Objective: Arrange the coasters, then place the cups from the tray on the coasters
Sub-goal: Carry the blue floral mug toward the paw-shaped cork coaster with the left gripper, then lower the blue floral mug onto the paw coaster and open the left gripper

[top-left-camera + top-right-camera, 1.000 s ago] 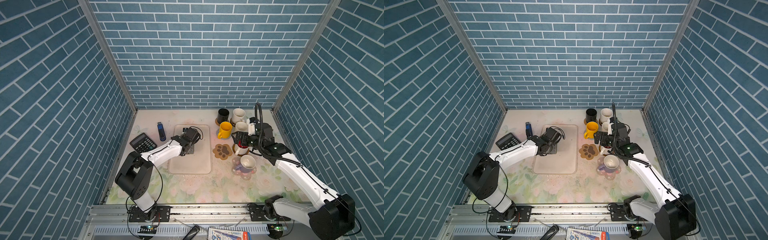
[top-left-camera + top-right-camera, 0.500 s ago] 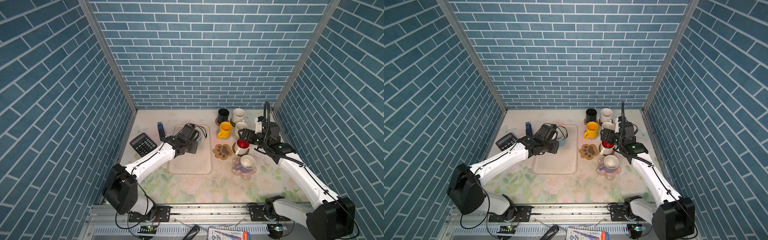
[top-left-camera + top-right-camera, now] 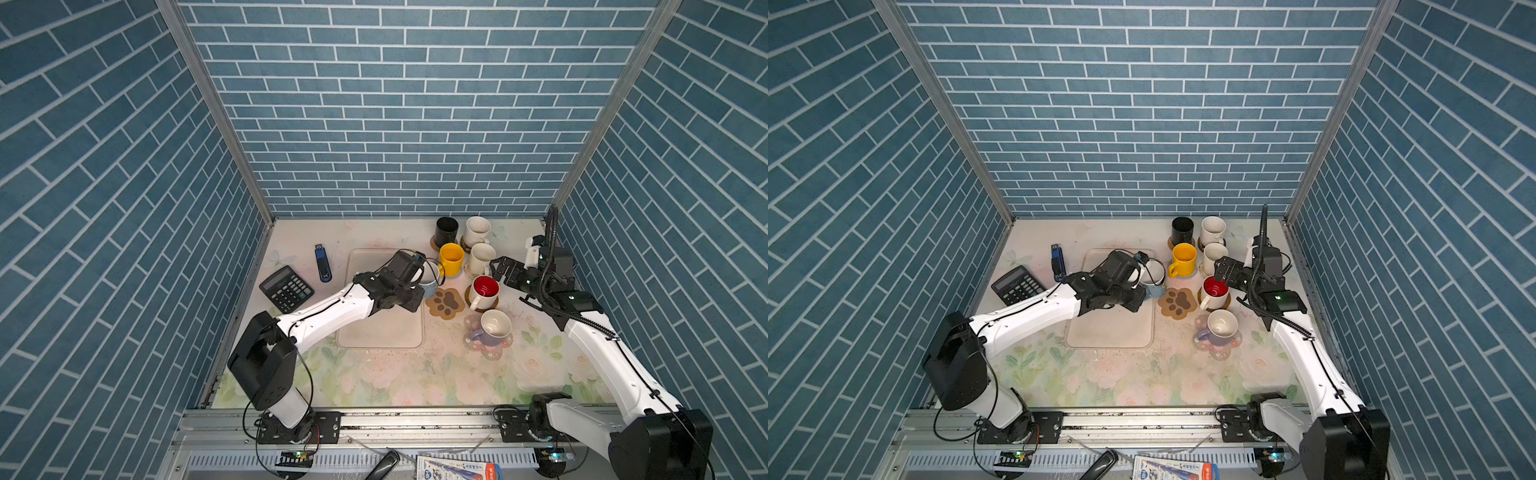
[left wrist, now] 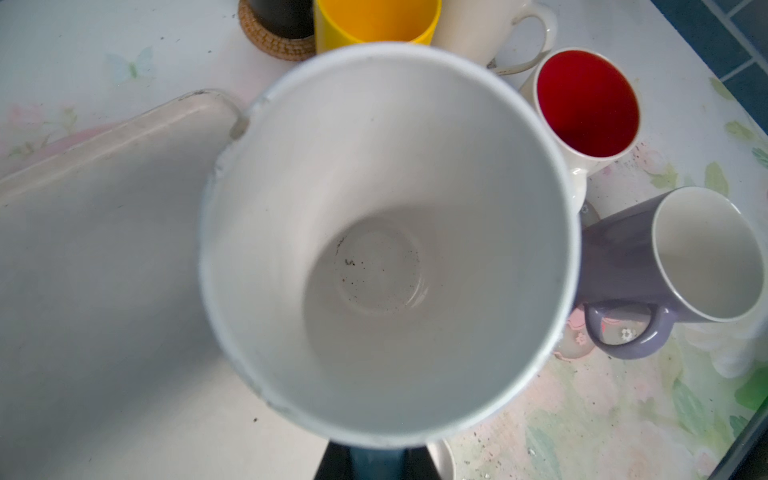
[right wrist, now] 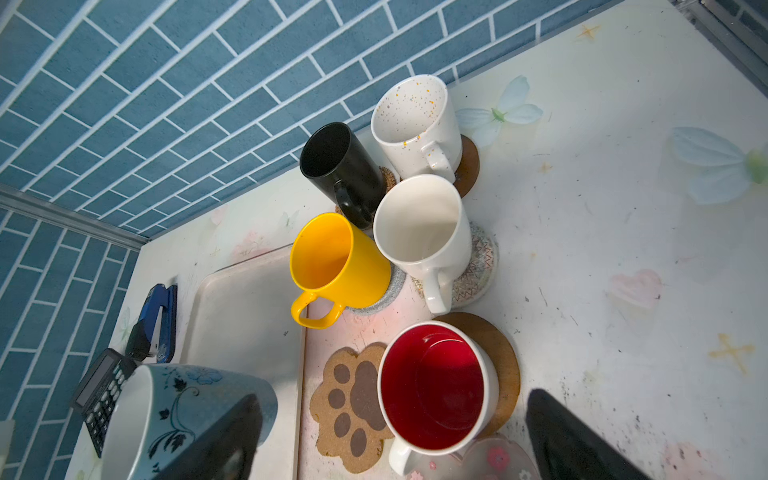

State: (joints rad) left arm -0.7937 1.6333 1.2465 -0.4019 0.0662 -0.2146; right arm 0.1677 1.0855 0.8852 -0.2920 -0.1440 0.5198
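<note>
The left gripper clamps the light blue cup (white inside) over the tray edge by the paw coaster; right gripper gapes wide near the red-inside cup

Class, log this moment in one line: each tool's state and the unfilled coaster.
left tool: shut on light blue mug over tray | right tool: open, empty | paw coaster: bare
</note>
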